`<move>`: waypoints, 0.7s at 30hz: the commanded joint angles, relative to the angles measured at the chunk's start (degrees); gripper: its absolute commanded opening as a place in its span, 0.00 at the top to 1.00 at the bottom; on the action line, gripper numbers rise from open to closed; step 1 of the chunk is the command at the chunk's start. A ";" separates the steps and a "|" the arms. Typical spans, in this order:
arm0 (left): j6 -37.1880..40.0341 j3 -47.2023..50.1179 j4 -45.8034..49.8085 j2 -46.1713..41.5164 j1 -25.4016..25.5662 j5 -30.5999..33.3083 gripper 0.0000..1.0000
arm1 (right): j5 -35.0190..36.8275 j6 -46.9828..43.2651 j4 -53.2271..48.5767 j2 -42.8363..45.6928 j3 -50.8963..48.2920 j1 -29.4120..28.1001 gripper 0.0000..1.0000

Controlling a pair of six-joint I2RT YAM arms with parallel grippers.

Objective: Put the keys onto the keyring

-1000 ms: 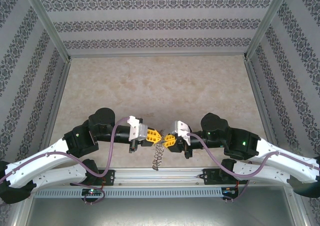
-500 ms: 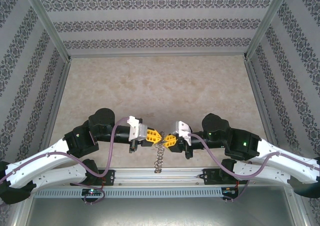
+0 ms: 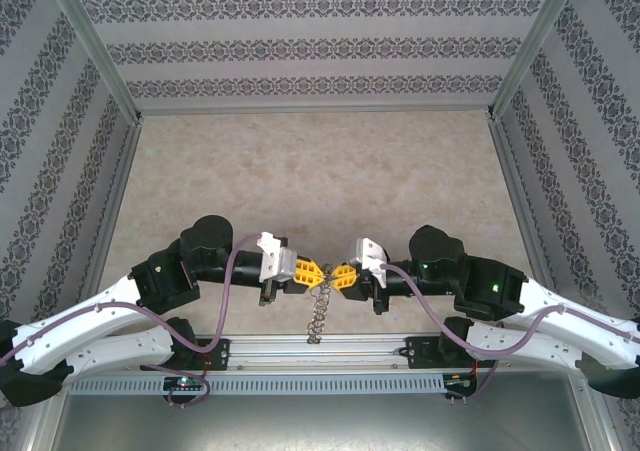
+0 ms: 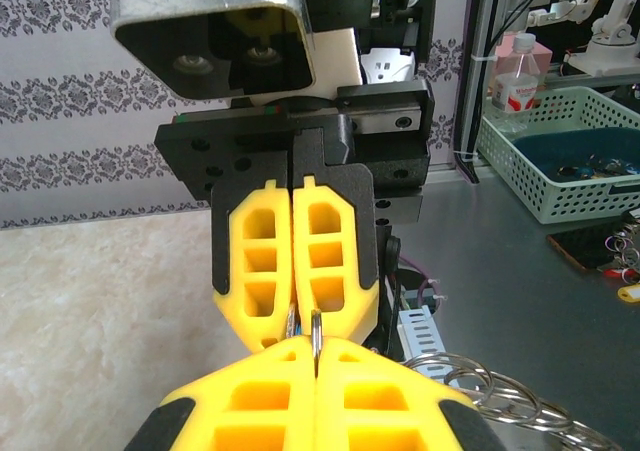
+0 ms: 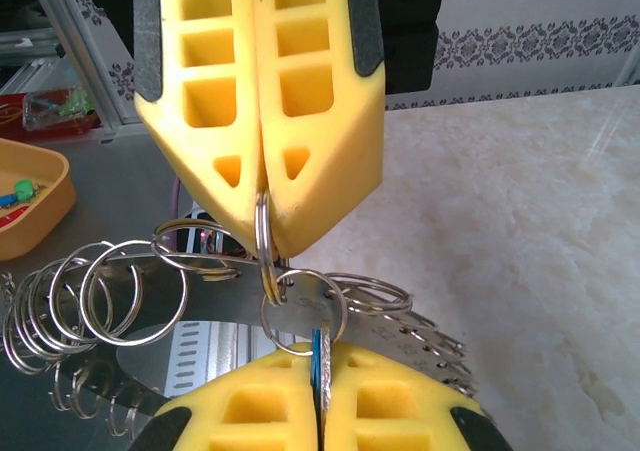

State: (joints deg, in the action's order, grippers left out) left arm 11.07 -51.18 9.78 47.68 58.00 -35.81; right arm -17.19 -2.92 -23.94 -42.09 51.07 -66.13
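Note:
In the top view my left gripper [image 3: 311, 273] and right gripper [image 3: 343, 275] meet tip to tip above the table's near edge, and the keyring [image 3: 317, 313] hangs below them. The left gripper [image 4: 317, 356] is shut on one thin wire loop [image 4: 317, 329] of the keyring. From the right wrist the keyring's flat grey band [image 5: 225, 309] runs across, fringed with wire loops [image 5: 110, 291]. The right gripper [image 5: 322, 376] is shut on a silver key with a blue cap [image 5: 321, 349]. The key's tip sits inside a loop [image 5: 300, 309] beside the one that the left fingers [image 5: 300, 121] pinch.
The beige table [image 3: 320, 171] stretches behind the grippers, walled by patterned panels. A metal rail [image 3: 320, 349] runs along the near edge. Off the table are a green basket [image 4: 560, 161] and a bottle [image 4: 518, 76] on one side, an orange tray [image 5: 30, 196] on the other.
The right arm has shifted slightly and its gripper has levelled up against the left one. Both grippers stay shut and the keyring still hangs between them.

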 commanded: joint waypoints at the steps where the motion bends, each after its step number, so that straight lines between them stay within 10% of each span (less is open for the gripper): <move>1: 0.57 -0.47 -2.03 -0.21 -0.87 0.66 1.00 | 0.42 -0.18 -0.13 0.95 2.26 0.24 1.00; 21: 3.28 0.19 1.73 2.69 -0.87 7.37 1.00 | 6.64 -1.45 -1.51 1.31 3.75 0.21 1.00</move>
State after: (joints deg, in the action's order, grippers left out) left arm 13.04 -51.18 11.66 50.54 57.74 -30.11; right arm -14.24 -3.33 -25.23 -40.93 52.58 -66.11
